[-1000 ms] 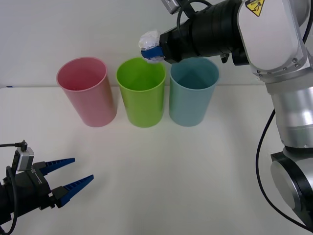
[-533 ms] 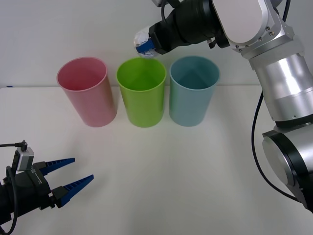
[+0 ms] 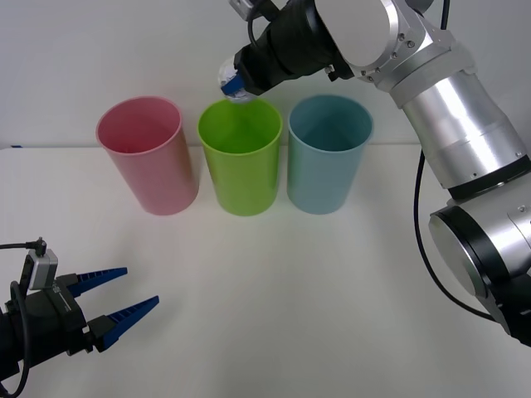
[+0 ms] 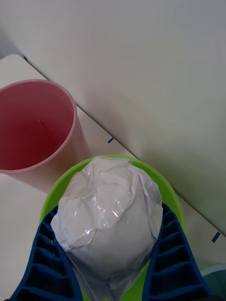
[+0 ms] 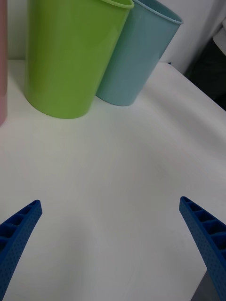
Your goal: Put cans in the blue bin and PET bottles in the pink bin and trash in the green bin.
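One gripper waits nearest, at the table's near left corner: the left gripper (image 3: 118,303), fingers spread wide and empty. Along the far edge stand the pink bin (image 3: 148,155), the green bin (image 3: 241,156) and the blue bin (image 3: 328,154). Above the green bin's far rim, the right gripper (image 3: 236,83) pinches the trash (image 4: 109,214) between its fingers. The wad should sit squarely over the mouth before release (it looks light, so it may drift). It is roundish, with no clear long axis
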